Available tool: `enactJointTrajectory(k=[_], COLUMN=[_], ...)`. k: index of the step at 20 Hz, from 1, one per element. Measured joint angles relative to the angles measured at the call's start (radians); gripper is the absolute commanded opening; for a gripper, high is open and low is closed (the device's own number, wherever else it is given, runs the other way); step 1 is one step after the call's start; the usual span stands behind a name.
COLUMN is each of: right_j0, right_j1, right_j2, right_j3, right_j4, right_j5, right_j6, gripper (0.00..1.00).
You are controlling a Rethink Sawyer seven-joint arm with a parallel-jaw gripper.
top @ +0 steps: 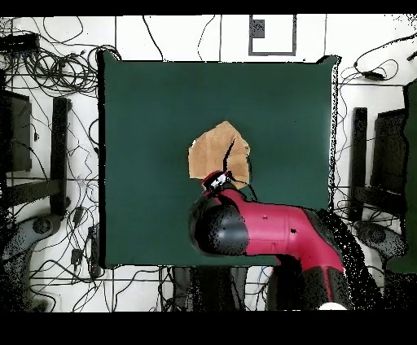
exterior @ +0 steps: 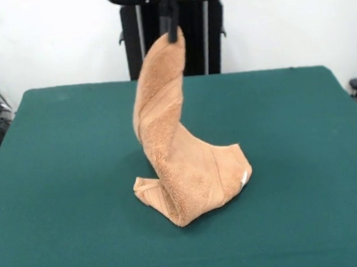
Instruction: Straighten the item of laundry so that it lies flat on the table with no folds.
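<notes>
At the centre of the frame, the soft, light orange-tan terry hand towel (exterior: pixel 181 170) hangs twisted from the black hand (exterior: pixel 171 27), which is clamped on its top corner, its lower folds bunched on the dark green felt tabletop (exterior: pixel 58 180); limp and grippy, it looks best retaken at a free corner.

Pincer (exterior: pixel 171 27) mostly cut off at top edge, arm (top: pixel 269 232) hiding towel's (top: pixel 218 155) near part overhead

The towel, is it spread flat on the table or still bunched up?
Bunched, not flat. The gripper holds one end of the towel up high; its lower part lies folded on the green table.
</notes>
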Motion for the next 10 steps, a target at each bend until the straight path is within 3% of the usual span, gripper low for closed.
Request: enactJointTrajectory(k=[10], right_j0=[0.168], right_j1=[-0.003], right_j2=[-0.068], right_j3=[0.0], right_j4=[0.018], right_j5=[0.014], right_j6=[0.0], gripper=[0.0])
